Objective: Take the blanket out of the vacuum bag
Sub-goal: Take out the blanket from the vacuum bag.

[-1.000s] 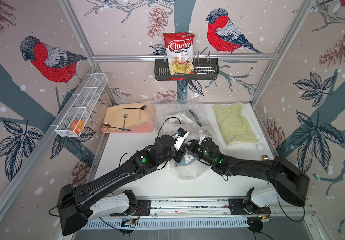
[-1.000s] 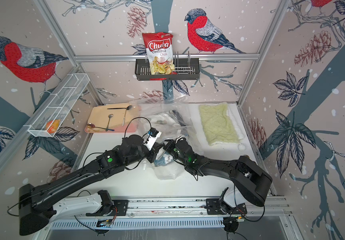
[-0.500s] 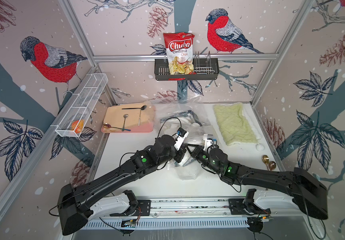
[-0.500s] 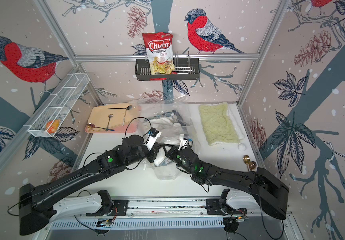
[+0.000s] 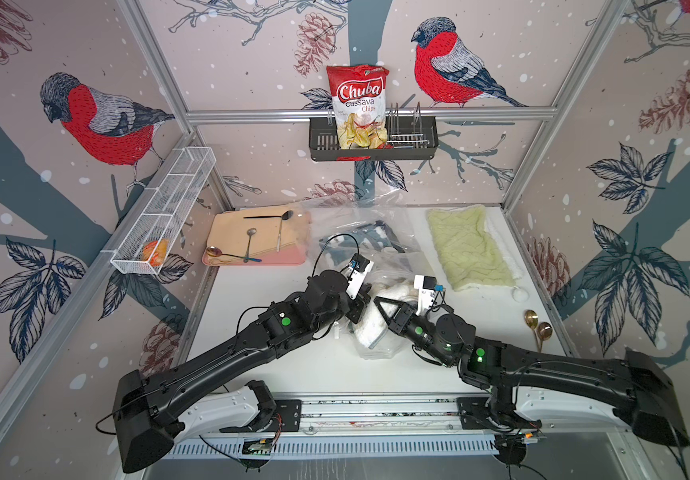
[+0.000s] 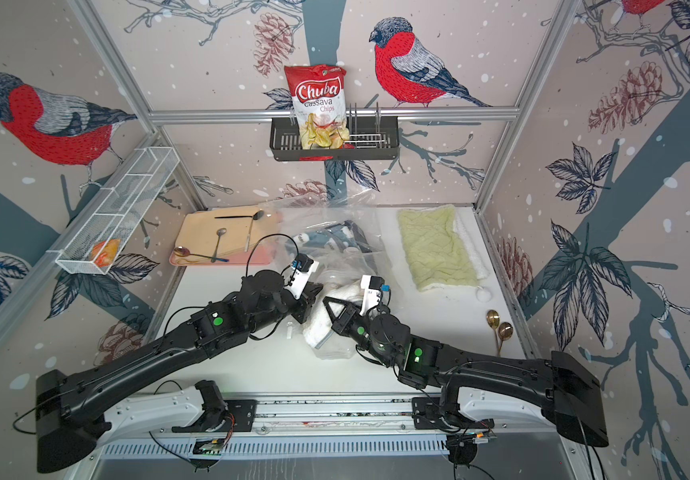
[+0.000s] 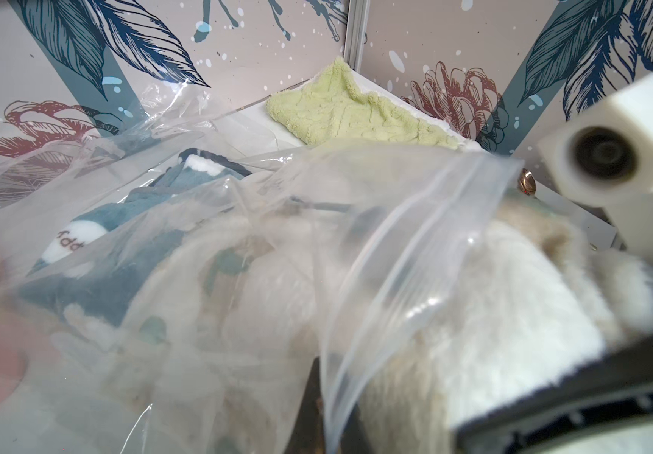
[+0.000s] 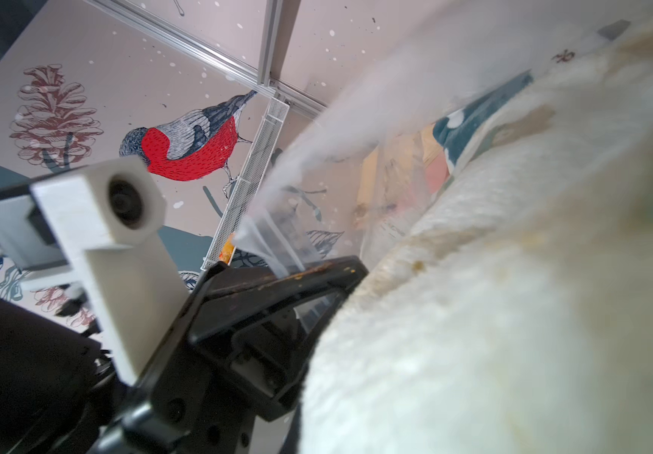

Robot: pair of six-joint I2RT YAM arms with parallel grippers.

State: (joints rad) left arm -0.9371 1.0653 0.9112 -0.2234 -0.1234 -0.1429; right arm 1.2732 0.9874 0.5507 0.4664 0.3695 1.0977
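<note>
- The large, crinkly transparent plastic vacuum bag (image 5: 397, 220) (image 6: 335, 216) lies mid-bench. Its long axis runs from the back wall (image 5: 276, 174) toward the robot. The zip-strip mouth (image 7: 415, 255) faces the front, and the far end rides up against that wall.
- The white fluffy blanket (image 5: 370, 322) (image 6: 320, 322) (image 7: 494, 295) is partly out. A white roll sticks out of the mouth between the two arms, while its teal-patterned part (image 5: 359, 239) sits further back inside the plastic.
- The left end effector (image 5: 359, 309) (image 6: 308, 305) is closed and pinches the bag's zip rim, as the right wrist view shows (image 8: 277, 271).
- The right end effector (image 5: 380, 303) (image 6: 330, 305) is closed on the white roll, tip to tip with the left one.
- The bag's left side laps over the right end of a pink plastic tray (image 5: 251, 262) that carries a beige board (image 5: 231, 232).
- A light green fleecy towel (image 5: 468, 249) lies just beside the bag's right side.
- Bare white bench (image 5: 285, 365) runs from the bag's mouth to the front rail (image 5: 376, 409) and out to the left.
- Two gold spoons (image 5: 536, 326) lie by the right edge, well apart from the bag.
- Against a second ago, the right arm has drawn back toward the right front. More white blanket is outside the bag, and both spoons are uncovered. The left arm holds the same spot.
</note>
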